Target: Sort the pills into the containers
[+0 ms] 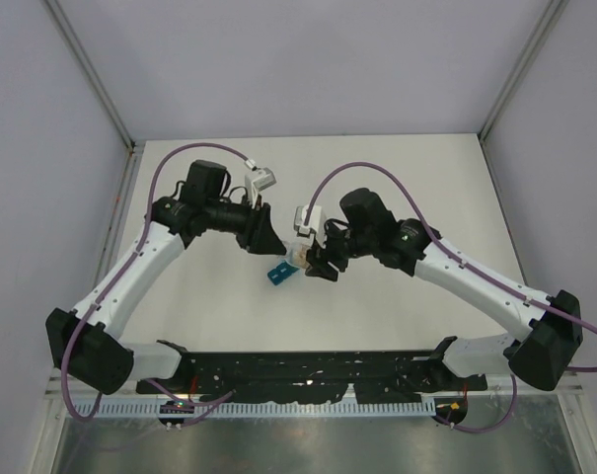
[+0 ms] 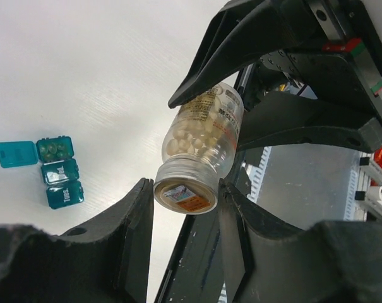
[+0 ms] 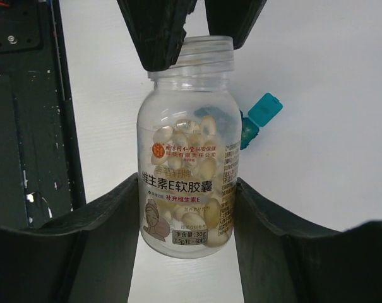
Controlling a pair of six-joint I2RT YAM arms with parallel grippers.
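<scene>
Over the white tabletop, a pill bottle is pinched by the right fingers and its cap by the left fingers; if it is uncapped while tilted, capsules could be spilled past the teal organiser at seven o'clock.

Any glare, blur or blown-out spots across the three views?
Top external: even light, pill bottle tiny. Left wrist: table nearly washed out, near fingers soft. Right wrist: bottle label crisp, table behind blown white.

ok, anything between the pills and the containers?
Yes. The pills are shut in the bottle, whose cap is on, gripped by the left fingers. Of the containers, one lid is open and two are shut.
</scene>
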